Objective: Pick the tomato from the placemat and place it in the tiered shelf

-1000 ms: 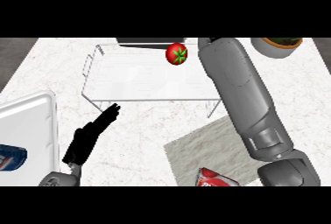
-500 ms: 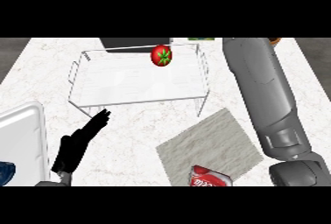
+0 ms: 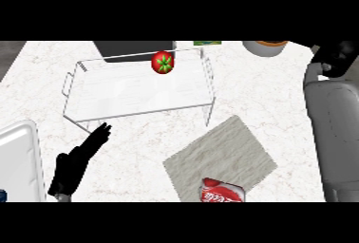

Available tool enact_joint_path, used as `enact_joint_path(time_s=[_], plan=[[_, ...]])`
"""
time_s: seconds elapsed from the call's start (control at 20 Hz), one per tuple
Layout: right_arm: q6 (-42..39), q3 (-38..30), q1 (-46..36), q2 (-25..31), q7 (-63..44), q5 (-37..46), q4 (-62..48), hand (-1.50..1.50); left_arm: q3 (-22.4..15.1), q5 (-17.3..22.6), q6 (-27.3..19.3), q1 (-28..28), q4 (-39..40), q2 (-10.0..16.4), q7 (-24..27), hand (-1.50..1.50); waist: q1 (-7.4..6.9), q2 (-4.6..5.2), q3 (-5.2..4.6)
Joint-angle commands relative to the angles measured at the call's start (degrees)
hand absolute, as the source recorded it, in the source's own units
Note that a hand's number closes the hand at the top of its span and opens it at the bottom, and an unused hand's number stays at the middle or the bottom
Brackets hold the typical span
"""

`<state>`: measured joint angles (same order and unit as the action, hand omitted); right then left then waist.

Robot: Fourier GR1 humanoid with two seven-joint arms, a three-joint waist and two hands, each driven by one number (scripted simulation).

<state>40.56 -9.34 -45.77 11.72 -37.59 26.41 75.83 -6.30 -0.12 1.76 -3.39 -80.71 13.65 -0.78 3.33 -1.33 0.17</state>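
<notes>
The tomato (image 3: 163,62) sits at the back edge of the shelf (image 3: 126,95) top, well apart from the placemat (image 3: 221,156). My left hand (image 3: 76,163) rests open at lower left over the surface (image 3: 273,95). My right hand (image 3: 338,56) shows at upper right; I cannot tell whether it is open or closed.

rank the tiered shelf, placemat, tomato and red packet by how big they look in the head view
1. tiered shelf
2. placemat
3. red packet, cut off at the lower edge
4. tomato, near the packet's visible size, so these two are unsure
</notes>
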Motion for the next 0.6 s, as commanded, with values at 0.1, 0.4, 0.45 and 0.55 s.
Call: enact_joint_path(time_s=[0.1, 0.4, 0.45, 0.55], plan=[[-11.7, 0.2, 17.8, 7.2, -3.8, -4.9, 23.2, -1.5, 1.8, 0.5, 0.1, -1.8, -1.1, 1.5, -1.1, 0.0, -0.44, 0.38, -0.15], [-19.1, -5.5, 31.5, 11.4, -1.5, -13.5, 36.4, -1.5, 0.7, -1.1, 0.2, 3.9, 3.0, -1.3, -1.3, 0.0, -2.17, 1.18, -0.16], [-20.1, -7.8, 35.4, 11.6, 0.5, -16.1, 38.0, -1.5, 2.3, 0.8, 1.7, 2.3, -0.9, 0.8, -2.5, 0.0, -2.25, 1.11, -0.13], [-19.1, -5.5, 36.2, 10.1, -5.6, -11.4, 43.4, -1.5, 3.0, -0.8, 1.7, 2.2, 2.5, 1.2, 0.6, 0.0, -2.68, 1.18, -0.19]])
